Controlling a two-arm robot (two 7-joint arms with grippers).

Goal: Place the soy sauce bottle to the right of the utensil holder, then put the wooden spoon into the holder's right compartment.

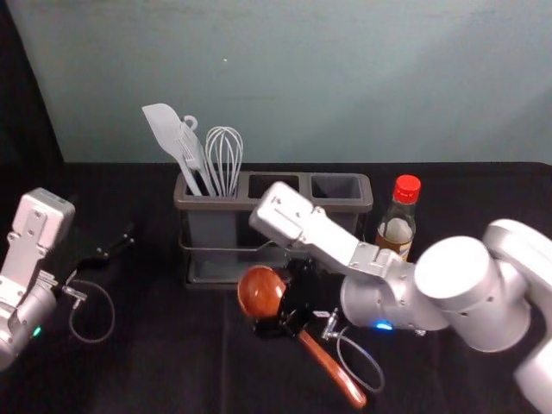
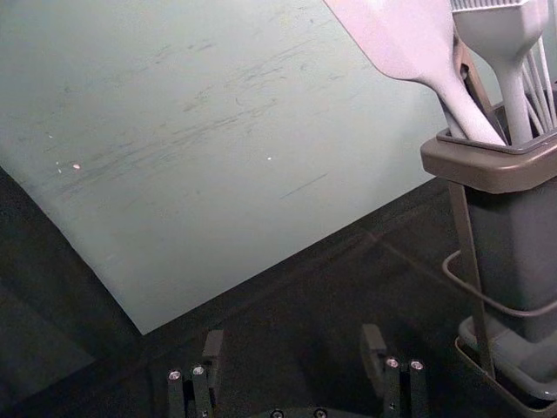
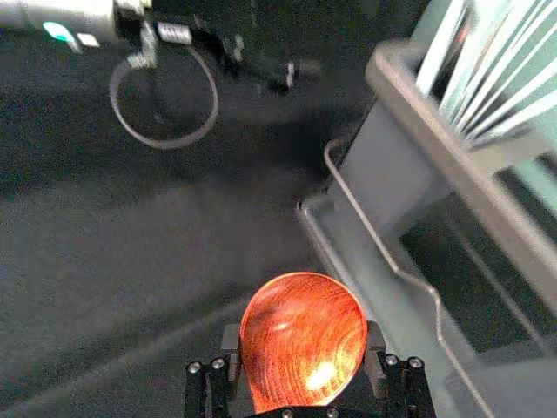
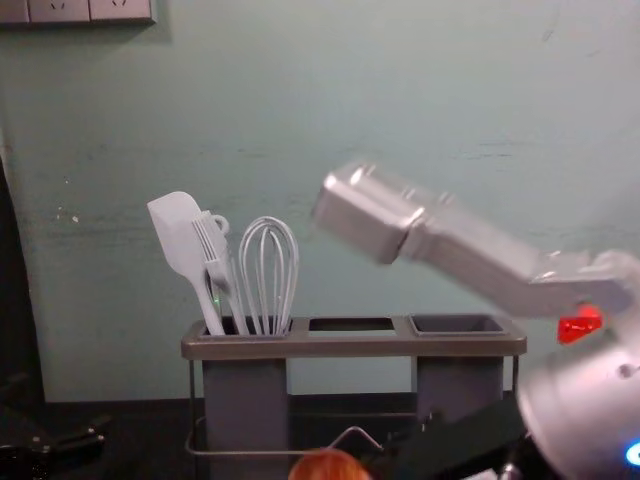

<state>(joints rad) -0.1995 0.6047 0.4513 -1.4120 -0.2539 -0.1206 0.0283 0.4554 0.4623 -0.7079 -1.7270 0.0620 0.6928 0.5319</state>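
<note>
Head view, spoon (image 1: pixel 260 291): one, in the grip of the right pincer (image 1: pixel 286 302) at the near side of the holder (image 1: pixel 285 205); bowl far left of the grip, handle running near right, the neck partly hidden by dark fingers.
Bottle (image 1: pixel 395 231): one, red-capped, upright just right of the holder; the right arm (image 1: pixel 466 272) hides part of its base.
Holder: one, three compartments; spatula (image 1: pixel 166 129), brush (image 1: pixel 190 148) and whisk (image 1: pixel 226 164), one each, in the left one.
Left pincer (image 1: pixel 112 248): left of the holder, over the dark surface (image 1: pixel 172 362), its outline hard to make out.

Left wrist view, left pincer: open, a wide gap between its fingers.
Holder: right part cut off; spatula, brush and some whisk wires rise from it.

Right wrist view, spoon: bowl clamped between the right pincer's two fingers, one on each side; handle hidden.
Holder: beyond the bowl, cut off.

Chest view, spoon: top of the bowl, cut off below, before the holder.
Bottle: red cap right of the holder, the rest behind the right arm.
Sockets (image 4: pixel 60 10): three panels on the wall, partly cut off.
</note>
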